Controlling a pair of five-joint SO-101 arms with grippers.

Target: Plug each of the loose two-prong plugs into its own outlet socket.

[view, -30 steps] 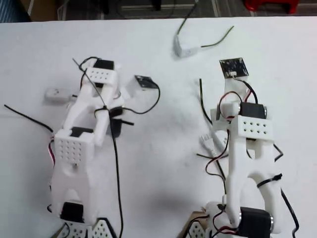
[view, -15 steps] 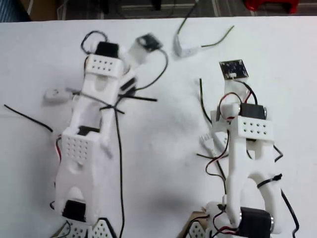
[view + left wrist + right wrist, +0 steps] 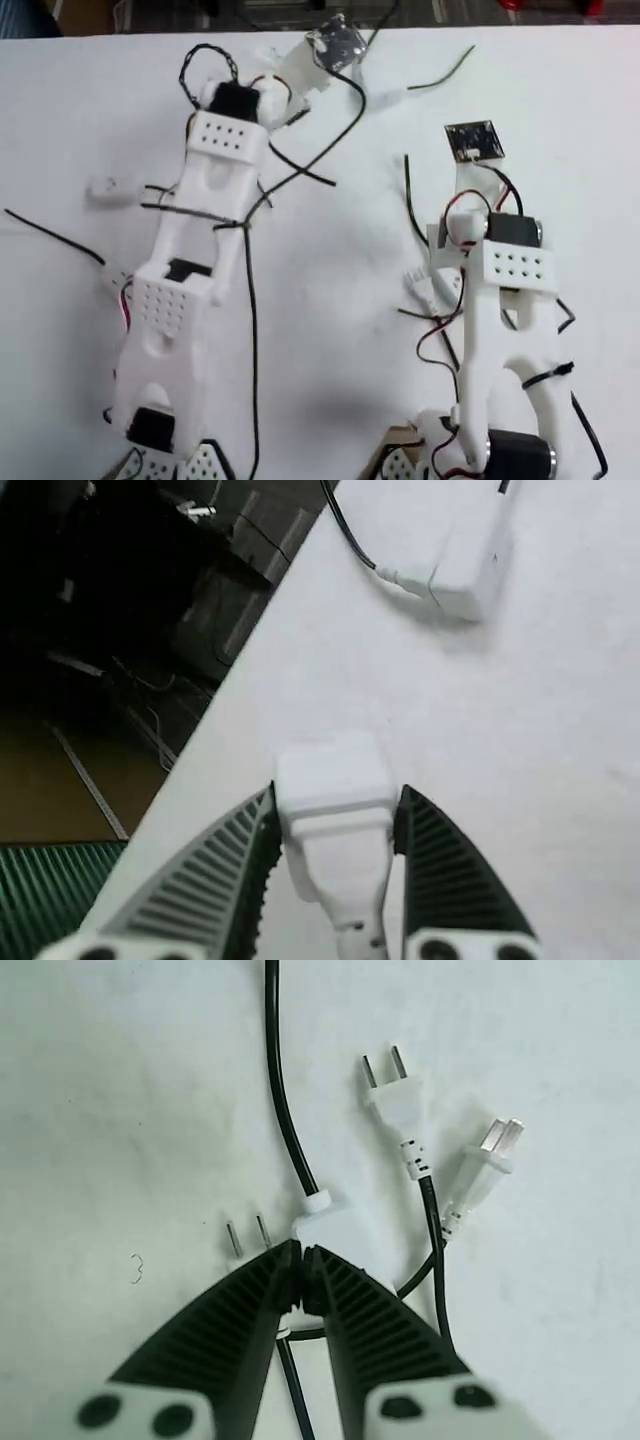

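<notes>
- The white worktop (image 3: 330, 310) is carrying both arms, several white cord ends and a tangle of thin black cables.
- The left arm (image 3: 200, 220) is stretching far across the worktop, and its gripper (image 3: 336, 802) is sitting close to the far edge, with a dark floor showing just past the fingers.
- The right arm (image 3: 505, 300) is standing on the other side, with its gripper (image 3: 300, 1256) pointing down at a cluster of plugs.
- The left fingers (image 3: 225, 870) are pinching a white cord end (image 3: 335, 825) by its two sides; its broad head is sticking out ahead of the fingertips and resting low over the worktop.
- A second white cord end (image 3: 465, 560) with a black lead is lying well ahead of the left fingers, off to one side and apart from the held piece.
- The right fingers (image 3: 240, 1310) are pressing together, tip to tip; whether anything is being nipped between them cannot be told.
- A white socket block (image 3: 335, 1228) is lying right at the right fingertips, with its black cable (image 3: 280, 1090) running straight away from them.
- A small two-prong plug (image 3: 245, 1242) is lying just beside that block, its body touching one fingertip.
- A round-pin plug (image 3: 398, 1108) and a flat-blade plug (image 3: 487, 1160) are lying loose farther ahead of the right fingers, side by side and unplugged.
</notes>
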